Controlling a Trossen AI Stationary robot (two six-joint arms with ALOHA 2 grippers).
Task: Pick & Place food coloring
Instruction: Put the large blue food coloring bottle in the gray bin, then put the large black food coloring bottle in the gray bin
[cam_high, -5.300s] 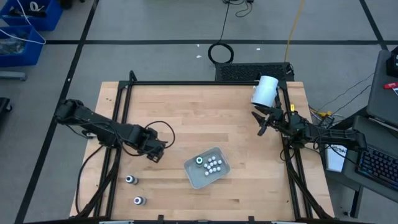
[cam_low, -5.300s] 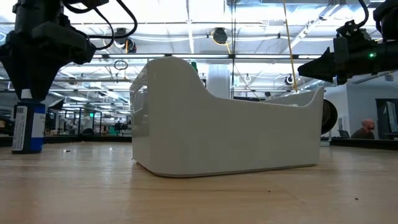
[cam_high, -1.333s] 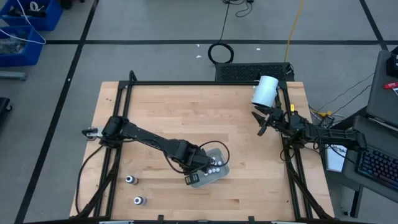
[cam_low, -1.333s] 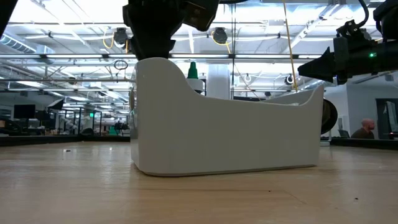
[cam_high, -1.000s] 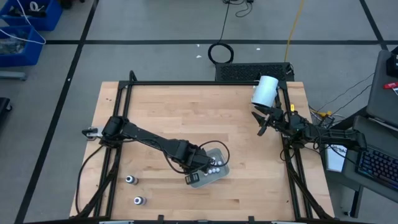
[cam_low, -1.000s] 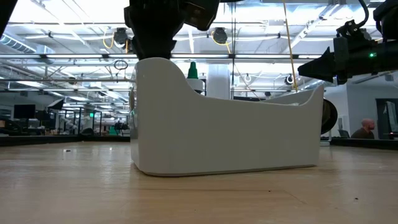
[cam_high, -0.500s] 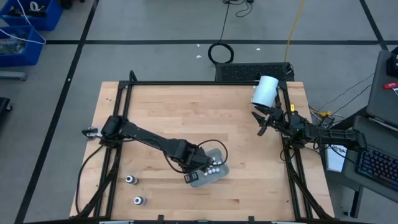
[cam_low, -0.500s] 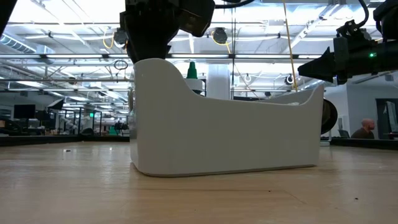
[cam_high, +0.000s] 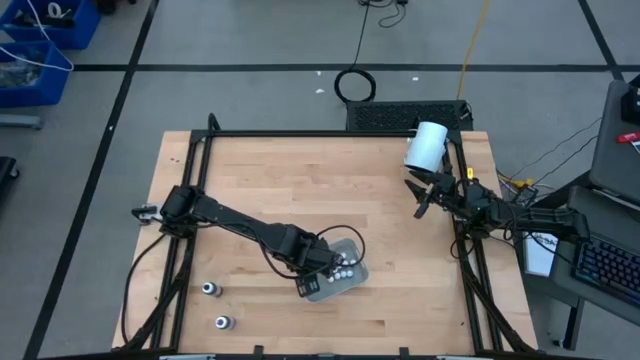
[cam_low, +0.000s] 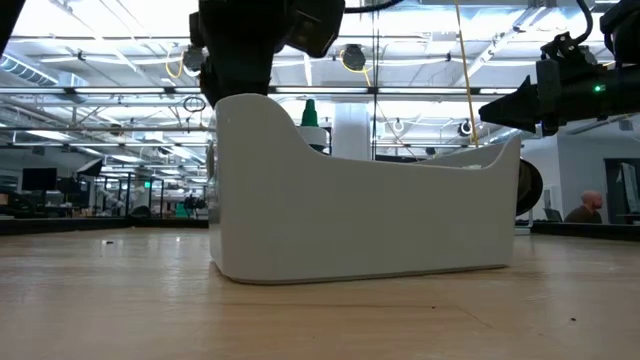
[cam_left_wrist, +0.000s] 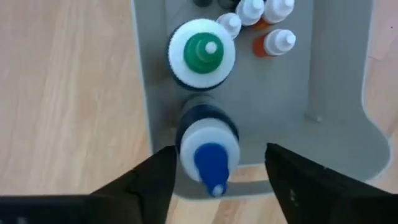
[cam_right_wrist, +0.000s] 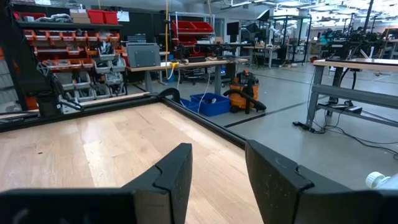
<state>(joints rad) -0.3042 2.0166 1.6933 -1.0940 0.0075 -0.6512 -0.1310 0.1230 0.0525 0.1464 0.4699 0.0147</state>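
The grey tray (cam_high: 345, 270) lies near the table's middle, toward the near edge. It holds several tiny whitish bottles (cam_left_wrist: 281, 41), a green-capped dark bottle (cam_left_wrist: 201, 50) and a blue-tipped dark bottle (cam_left_wrist: 208, 146), which stands on the tray floor beside an end wall. My left gripper (cam_left_wrist: 219, 152) hangs open over that end (cam_high: 313, 283), one finger on each side of the blue-tipped bottle, with a clear gap on one side. Two more dark bottles (cam_high: 209, 289) (cam_high: 223, 322) stand on the table near the left near corner. My right gripper (cam_right_wrist: 217, 158) waits open at the right edge (cam_high: 422, 197).
A big white cylinder (cam_high: 427, 145) lies at the far right corner, just beyond the right gripper. A black frame (cam_high: 300, 133) runs along the table's edges. Bare wood spreads across the far half and to the right of the tray. In the low view the tray wall (cam_low: 360, 215) hides most of its contents.
My left gripper has moved toward the table's right, to above the tray's end. The tray and the bottles on the table have stayed where they were.
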